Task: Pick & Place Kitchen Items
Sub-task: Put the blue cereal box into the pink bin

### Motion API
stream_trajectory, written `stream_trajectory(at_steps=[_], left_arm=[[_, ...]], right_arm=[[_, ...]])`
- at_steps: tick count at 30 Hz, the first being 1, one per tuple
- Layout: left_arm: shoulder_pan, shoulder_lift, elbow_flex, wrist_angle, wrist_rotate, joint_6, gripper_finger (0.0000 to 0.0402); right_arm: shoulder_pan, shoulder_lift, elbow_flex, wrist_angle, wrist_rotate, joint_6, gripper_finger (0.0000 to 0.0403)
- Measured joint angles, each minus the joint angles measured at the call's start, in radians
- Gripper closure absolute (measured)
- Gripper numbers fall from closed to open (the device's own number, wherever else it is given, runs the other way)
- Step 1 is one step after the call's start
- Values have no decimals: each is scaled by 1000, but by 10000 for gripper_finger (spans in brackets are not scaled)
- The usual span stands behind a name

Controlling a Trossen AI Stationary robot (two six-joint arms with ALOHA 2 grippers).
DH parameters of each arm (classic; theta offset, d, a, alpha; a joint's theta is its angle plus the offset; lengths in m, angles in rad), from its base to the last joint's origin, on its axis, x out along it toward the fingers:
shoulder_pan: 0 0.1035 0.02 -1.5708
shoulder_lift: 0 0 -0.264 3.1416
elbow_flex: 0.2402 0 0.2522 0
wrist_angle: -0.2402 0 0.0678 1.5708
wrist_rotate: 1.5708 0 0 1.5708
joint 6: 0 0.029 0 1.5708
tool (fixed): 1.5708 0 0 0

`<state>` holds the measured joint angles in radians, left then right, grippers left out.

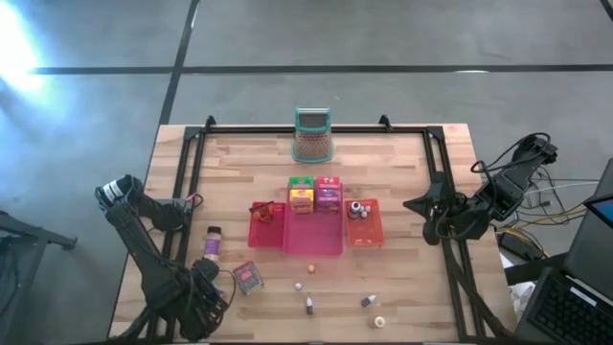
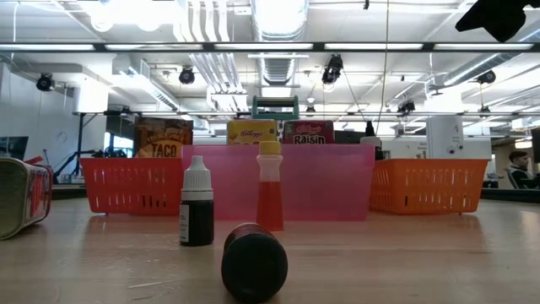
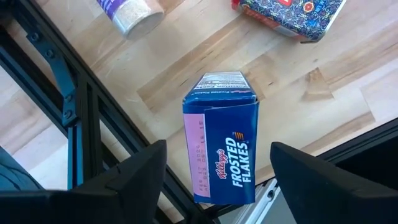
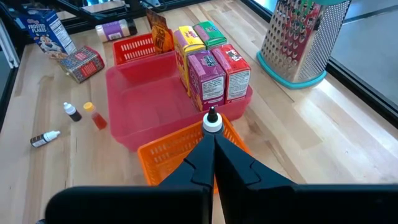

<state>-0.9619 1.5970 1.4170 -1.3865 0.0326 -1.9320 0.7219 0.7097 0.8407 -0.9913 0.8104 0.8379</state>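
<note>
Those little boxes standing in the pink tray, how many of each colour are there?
In the pink tray:
green box: 1
yellow box: 1
purple box: 1
red box: 1
Total: 4

Boxes [image 1: 314, 194] at the middle tray's [image 1: 312, 241] back, side trays [image 1: 264, 225] flanking, small bottles [image 1: 310, 306] in front.

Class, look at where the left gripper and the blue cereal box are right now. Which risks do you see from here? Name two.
1. The Frosted Flakes box sits at the table's edge, between the open fingers of the left gripper; a clumsy grasp might push it off.
2. The patterned tin and the purple-labelled jar lie close by, so a wide swing with the box may knock them. The jar lies on its side and could roll.
</note>
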Motion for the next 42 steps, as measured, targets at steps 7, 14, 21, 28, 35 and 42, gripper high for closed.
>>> stream_trajectory(at_steps=[7,14,21,28,35,42], left_arm=[[0,1,-52,61,7,-7,112],[0,1,-149,216,40,-2,111],[3,1,-216,235,63,-2,113],[5,1,-261,269,64,-3,116],[6,2,-271,319,64,-5,147],[7,2,-273,322,64,-8,194]], right_arm=[[0,0,0,0,0,0,394],[0,0,0,0,0,0,394],[0,0,0,0,0,0,394],[0,0,0,0,0,0,394],[0,0,-1,0,0,0,394],[0,0,-1,0,-1,0,394]])
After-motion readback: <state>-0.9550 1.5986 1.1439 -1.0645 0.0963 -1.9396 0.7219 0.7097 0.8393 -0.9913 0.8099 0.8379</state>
